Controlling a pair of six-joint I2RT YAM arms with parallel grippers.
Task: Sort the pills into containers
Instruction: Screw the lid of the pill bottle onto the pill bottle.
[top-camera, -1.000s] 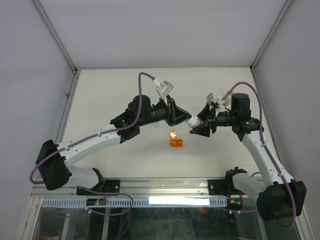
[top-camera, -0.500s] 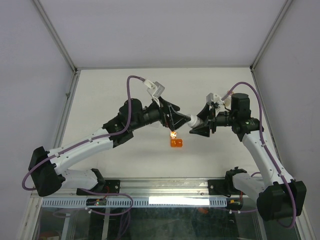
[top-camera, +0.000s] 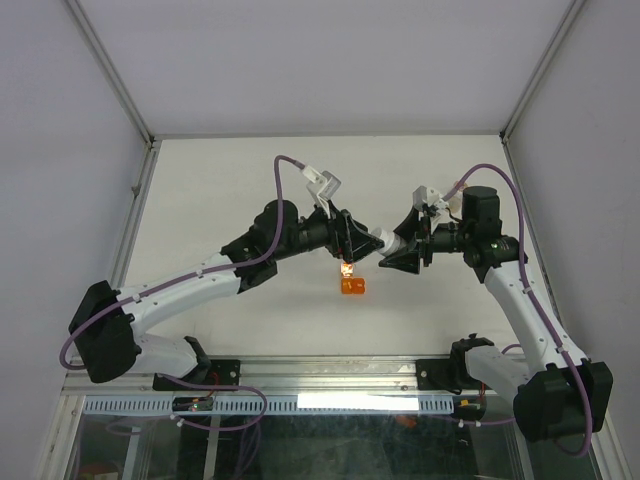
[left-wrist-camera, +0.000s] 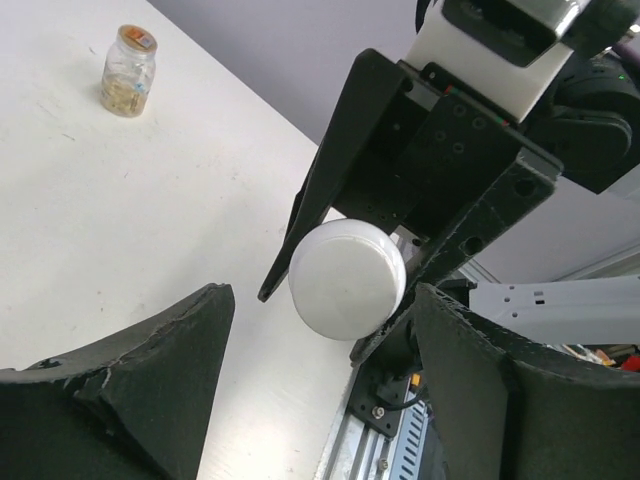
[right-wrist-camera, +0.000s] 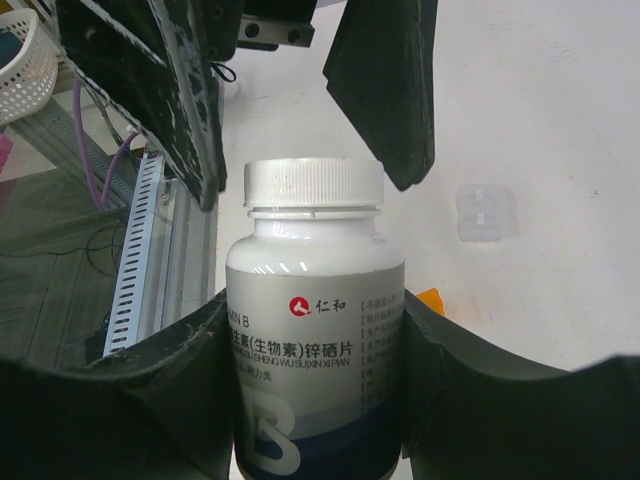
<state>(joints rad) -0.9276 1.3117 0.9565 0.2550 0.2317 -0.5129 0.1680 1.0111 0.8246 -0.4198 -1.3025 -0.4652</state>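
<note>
The white plastic bottle with a ribbed white cap and a dark blue band (right-wrist-camera: 314, 330) lies with its long axis level above the white table (top-camera: 220, 190). It is clamped round its body between the two black fingers of the right gripper (right-wrist-camera: 320, 302). Its cap points away from that gripper, straight at the left gripper (left-wrist-camera: 325, 292). In the left wrist view only the round cap face shows, end-on.

The left gripper's jaws stand spread, one on each side of the cap. A gap shows on both sides, so they touch nothing.

Below the bottle, on the side toward the arm bases, a small translucent orange box (top-camera: 352, 287) sits on the table. Behind the right gripper, toward the back right, is a small clear jar with an orange top (left-wrist-camera: 128, 72), standing upright. Tan matter in the jar's lower part may be the pills (left-wrist-camera: 122, 93); single ones are too small to make out.

Near the bottle's cap end, a flat clear square piece (right-wrist-camera: 488, 212) lies on the table; what it is cannot be told. The base of the bottle is cut off in the right wrist view by the picture's bottom edge.
</note>
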